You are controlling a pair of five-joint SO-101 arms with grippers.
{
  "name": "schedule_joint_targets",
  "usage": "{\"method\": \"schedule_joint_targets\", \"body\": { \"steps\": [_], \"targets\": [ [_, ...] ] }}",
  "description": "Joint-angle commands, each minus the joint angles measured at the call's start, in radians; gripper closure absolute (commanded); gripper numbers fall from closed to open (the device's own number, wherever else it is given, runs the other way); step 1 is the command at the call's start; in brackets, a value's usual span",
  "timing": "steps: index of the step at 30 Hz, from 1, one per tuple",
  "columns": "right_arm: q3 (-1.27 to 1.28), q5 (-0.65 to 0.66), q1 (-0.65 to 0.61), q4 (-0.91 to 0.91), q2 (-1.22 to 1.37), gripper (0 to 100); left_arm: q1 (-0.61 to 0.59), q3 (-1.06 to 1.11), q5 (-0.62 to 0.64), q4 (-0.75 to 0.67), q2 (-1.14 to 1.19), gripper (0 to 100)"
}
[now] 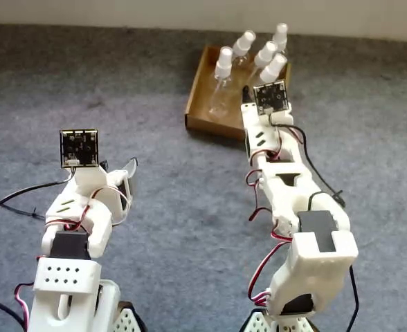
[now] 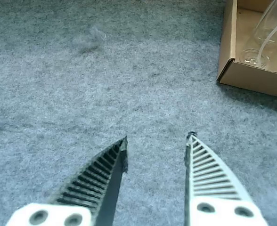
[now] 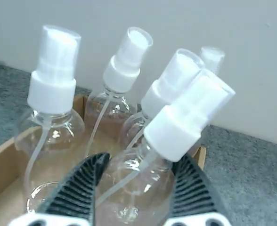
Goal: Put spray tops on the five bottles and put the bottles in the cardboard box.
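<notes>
So honestly this one is all about the right arm. Its fingers (image 3: 141, 162) are closed around the clear body of the last bottle (image 3: 171, 136), one finger on each side. That bottle isn't standing straight: its long axis leans, with the base down near the palm and the white spray top pointing up and away past the fingertips.

The four other bottles (image 1: 243, 45) stand upright just beyond the tips, tops on, already inside the cardboard box (image 1: 214, 126). The held one sits over the near part of the box, right next to them. I can't really tell if its base is touching the box floor or hanging a bit above it, since the fingers block that.

My guess is the next move is to tip it upright and let go without knocking the neighbours, because there's hardly any gap on the far side.

The left gripper (image 2: 156, 141) is spread open with nothing in it over the grey carpet (image 2: 82, 84). From it, the box is well ahead of the tips and off toward the white finger's side, so the right arm is way closer.
</notes>
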Motion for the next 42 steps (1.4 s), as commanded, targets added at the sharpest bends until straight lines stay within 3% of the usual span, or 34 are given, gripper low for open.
{"method": "schedule_joint_targets", "body": {
  "steps": [1,8,17,20,23,28,33,38,42],
  "targets": [
    [-0.035,0.003,-0.016,0.002,-0.077,98.8,-0.005,-0.007,-0.006,-0.025,-0.012,81],
    [-0.035,0.005,-0.039,0.002,-0.088,85.8,-0.005,-0.007,-0.006,-0.025,-0.012,81],
    [-0.076,0.006,-0.035,0.004,-0.102,85.8,-0.005,-0.007,-0.006,-0.025,-0.012,81],
    [-0.108,0.011,-0.019,0.056,-0.128,90.9,-0.005,-0.007,-0.006,-0.025,-0.012,81],
    [-0.163,0.123,-0.015,0.196,-0.148,96.6,-0.005,-0.007,-0.006,-0.025,-0.012,81],
    [-0.205,0.281,-0.03,0.349,-0.15,97.2,-0.005,-0.008,-0.006,-0.025,-0.012,81],
    [-0.206,0.279,-0.022,0.351,-0.148,97.5,-0.005,-0.007,-0.006,-0.025,-0.012,81],
    [-0.151,0.17,0.012,0.101,-0.147,97.6,-0.005,-0.007,-0.006,-0.025,-0.012,81],
    [-0.048,0.176,0.019,0.094,-0.147,97.6,-0.005,-0.007,-0.006,-0.025,-0.012,81]
  ]
}}
